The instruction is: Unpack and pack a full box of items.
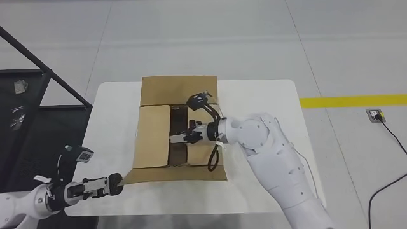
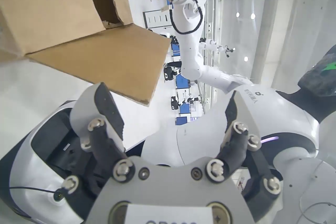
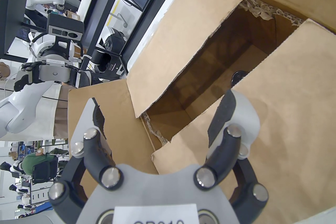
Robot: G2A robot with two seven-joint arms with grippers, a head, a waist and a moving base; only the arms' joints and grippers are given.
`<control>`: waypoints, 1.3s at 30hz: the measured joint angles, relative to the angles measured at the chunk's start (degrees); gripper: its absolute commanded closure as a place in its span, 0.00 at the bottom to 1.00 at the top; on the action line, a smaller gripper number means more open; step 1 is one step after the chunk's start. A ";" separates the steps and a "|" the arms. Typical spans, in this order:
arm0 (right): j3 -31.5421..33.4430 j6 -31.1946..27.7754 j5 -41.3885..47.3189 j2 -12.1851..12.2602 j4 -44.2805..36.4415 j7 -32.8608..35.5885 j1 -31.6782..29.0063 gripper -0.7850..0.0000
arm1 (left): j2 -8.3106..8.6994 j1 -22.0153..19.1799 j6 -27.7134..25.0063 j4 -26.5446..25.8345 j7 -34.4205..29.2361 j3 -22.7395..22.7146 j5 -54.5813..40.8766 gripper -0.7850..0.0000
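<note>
White rounded arms (image 1: 273,146) with black joints end in grey, silver-screwed plates (image 3: 157,191) bearing white labels (image 3: 157,214); the left gripper (image 2: 169,97) and right gripper (image 3: 162,101) have white fingers (image 3: 246,114) with black pads (image 2: 109,104), a black cable (image 2: 172,21) looping by the right wrist

Brown box (image 1: 152,133), white table (image 1: 261,102).
The box is plain brown, darker inside; a yellow stripe (image 1: 353,100) marks the pale grey floor (image 1: 254,32) at the top view's right.

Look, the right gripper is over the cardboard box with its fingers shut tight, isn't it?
Not quite. The right gripper is over the cardboard box, but its fingers are open wide, not shut tight, and nothing is between them. The right wrist view shows this.
</note>
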 measured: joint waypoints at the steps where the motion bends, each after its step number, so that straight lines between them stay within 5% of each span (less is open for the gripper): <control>1: -0.07 0.58 -0.19 0.11 -0.09 0.19 -0.07 0.00 | -0.01 -0.27 -0.27 0.24 0.26 0.22 -0.08 0.00; 12: 1.45 -0.39 1.07 1.26 -1.29 -1.26 -0.38 0.00 | -1.10 -4.04 -3.95 5.35 5.20 5.01 -1.52 0.00; 25: 17.30 -1.11 0.70 6.23 -25.66 -1.60 -18.86 0.00 | -2.60 -7.60 -1.05 5.21 16.57 10.51 0.93 0.00; 31: 22.06 -1.04 4.70 7.54 -21.46 -1.31 -20.88 0.00 | -2.90 -8.51 -0.87 5.22 20.68 11.58 5.70 0.00; 39: 19.61 -1.92 6.57 8.30 -10.96 1.57 -16.54 0.00 | -3.27 -9.03 -0.62 5.25 23.33 12.60 8.81 0.00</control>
